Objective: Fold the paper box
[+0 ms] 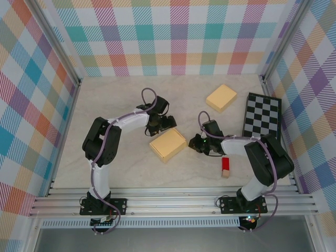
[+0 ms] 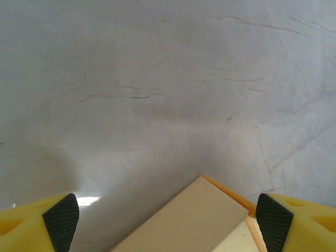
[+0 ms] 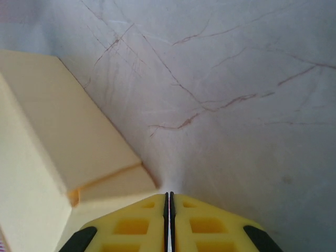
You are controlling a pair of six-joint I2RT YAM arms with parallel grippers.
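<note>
Top view bright, even, faint shadows. Left wrist: dim pale marbled tabletop (image 2: pixel 157 79), glare at eight o'clock. Right wrist: cream paper box (image 3: pixel 47 131) blurred at nine o'clock.

A black-and-white checkered board (image 1: pixel 262 115) lies flat at the right side of the pale, veined worktop (image 1: pixel 115 100), which plaid walls (image 1: pixel 178 37) enclose on three sides. A closed tan box (image 1: pixel 221 97) sits just left of the board's far corner. A small red-and-tan block (image 1: pixel 226 166) lies near the metal rails (image 1: pixel 173 202).
</note>
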